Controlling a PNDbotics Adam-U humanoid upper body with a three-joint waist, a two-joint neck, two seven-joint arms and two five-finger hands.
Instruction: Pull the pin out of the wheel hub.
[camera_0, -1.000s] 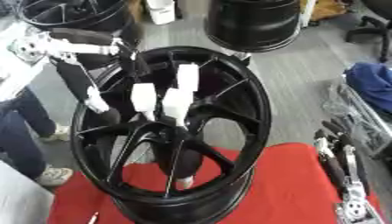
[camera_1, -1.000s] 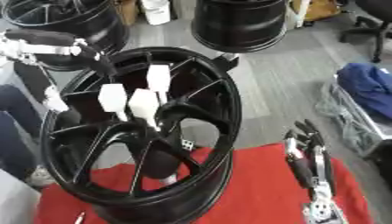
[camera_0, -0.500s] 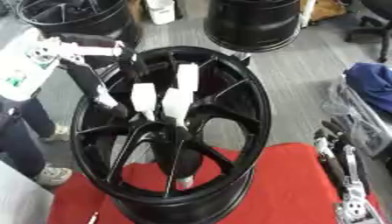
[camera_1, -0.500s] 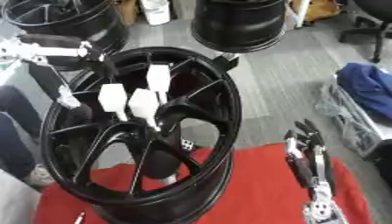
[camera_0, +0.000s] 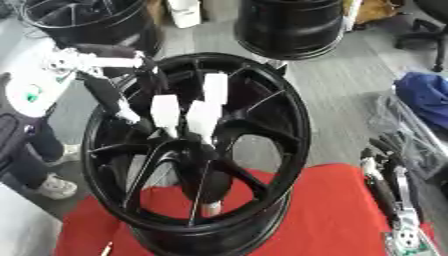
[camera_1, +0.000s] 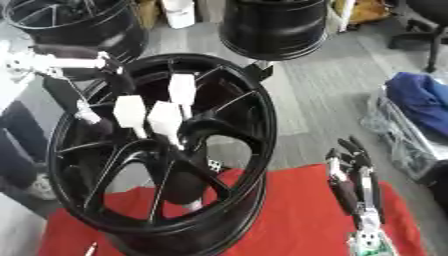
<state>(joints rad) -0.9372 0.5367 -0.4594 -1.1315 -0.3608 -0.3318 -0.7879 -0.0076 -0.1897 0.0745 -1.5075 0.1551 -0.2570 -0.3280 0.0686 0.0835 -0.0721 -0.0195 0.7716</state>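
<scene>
A black spoked wheel hub (camera_0: 300, 127) lies face up on a red cloth (camera_0: 337, 220). Three white block-headed pins (camera_0: 215, 88) (camera_0: 164, 110) (camera_0: 202, 119) stick out of its spokes near the centre. My left arm, white and silver, reaches in from the left. Its black left hand (camera_0: 107, 92) hangs over the hub's upper left rim, and a white-tipped end (camera_0: 128, 116) lies against a spoke to the left of the pins. Whether it holds anything is unclear. My right hand (camera_1: 352, 182) hovers open above the cloth at the lower right, fingers up.
Two more black wheels (camera_0: 289, 25) (camera_0: 83, 20) stand on the grey floor behind the hub. A blue cloth (camera_0: 426, 95) and a clear plastic bag (camera_1: 394, 130) lie at the right edge.
My left arm and hand have shifted slightly to the right, closer over the hub's upper left rim. The pins, the hub and my right hand have not moved.
</scene>
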